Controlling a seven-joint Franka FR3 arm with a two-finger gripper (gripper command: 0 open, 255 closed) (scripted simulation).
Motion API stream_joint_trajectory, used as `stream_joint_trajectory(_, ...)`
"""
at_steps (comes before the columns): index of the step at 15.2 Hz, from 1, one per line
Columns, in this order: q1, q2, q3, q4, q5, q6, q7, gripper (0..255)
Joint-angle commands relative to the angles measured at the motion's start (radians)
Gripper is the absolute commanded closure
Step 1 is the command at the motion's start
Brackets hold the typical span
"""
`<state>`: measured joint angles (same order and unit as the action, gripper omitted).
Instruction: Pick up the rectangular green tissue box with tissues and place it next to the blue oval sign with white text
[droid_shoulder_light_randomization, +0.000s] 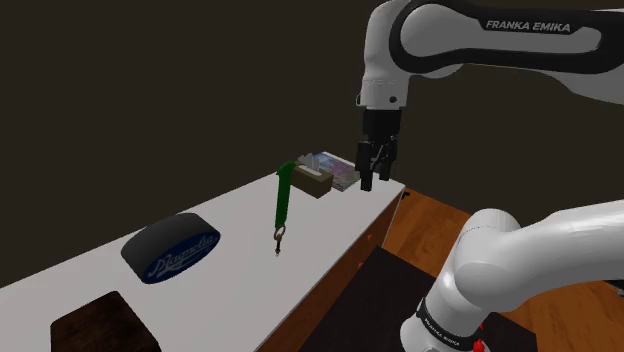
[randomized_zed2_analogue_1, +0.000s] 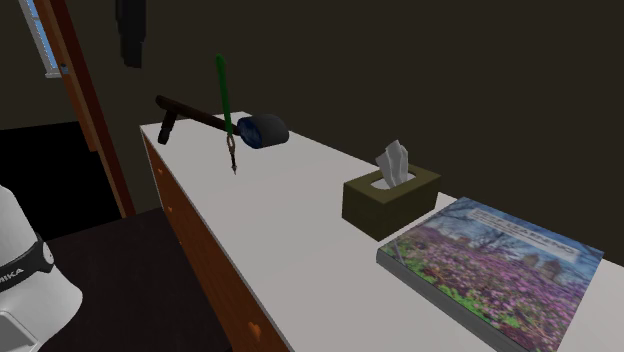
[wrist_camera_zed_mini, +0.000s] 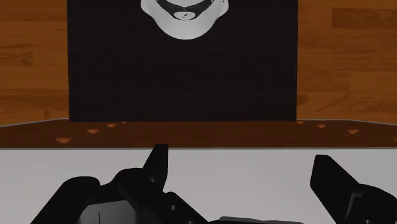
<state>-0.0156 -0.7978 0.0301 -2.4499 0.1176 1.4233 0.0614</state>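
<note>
White countertop (droid_shoulder_light_randomization: 320, 225), dim room. Centre frame, the black gripper (droid_shoulder_light_randomization: 375, 179) hangs with fingers spread, just right of the olive-green tissue box (droid_shoulder_light_randomization: 312, 181); blue oval sign (droid_shoulder_light_randomization: 172, 247) lower left.

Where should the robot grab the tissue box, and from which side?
Probably from above, the open tool straddling the tissue and pinching the tissue box across its two long flat walls. It sits upright on the table, and the book lies close beside it.

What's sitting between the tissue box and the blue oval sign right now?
In the shoulder view, a green strap with a clip at its end stands upright between the tissue box and the sign; otherwise the white tabletop is bare.
</note>
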Motion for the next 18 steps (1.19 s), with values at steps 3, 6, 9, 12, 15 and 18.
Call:
stream_joint_trajectory(3,-0.013,0.074,0.002,0.02,-0.033,0.045,-0.004,0)
stream_joint_trajectory(6,-0.034,0.187,0.005,0.059,-0.083,0.106,-0.005,0)
stream_joint_trajectory(9,-0.055,0.3,0.007,0.109,-0.134,0.159,0.001,0)
stream_joint_trajectory(12,-0.075,0.414,0.009,0.169,-0.187,0.202,0.011,0)
stream_joint_trajectory(15,-0.094,0.527,0.009,0.238,-0.24,0.234,0.026,0)
stream_joint_trajectory(18,-0.11,0.64,0.007,0.319,-0.295,0.255,0.043,0)
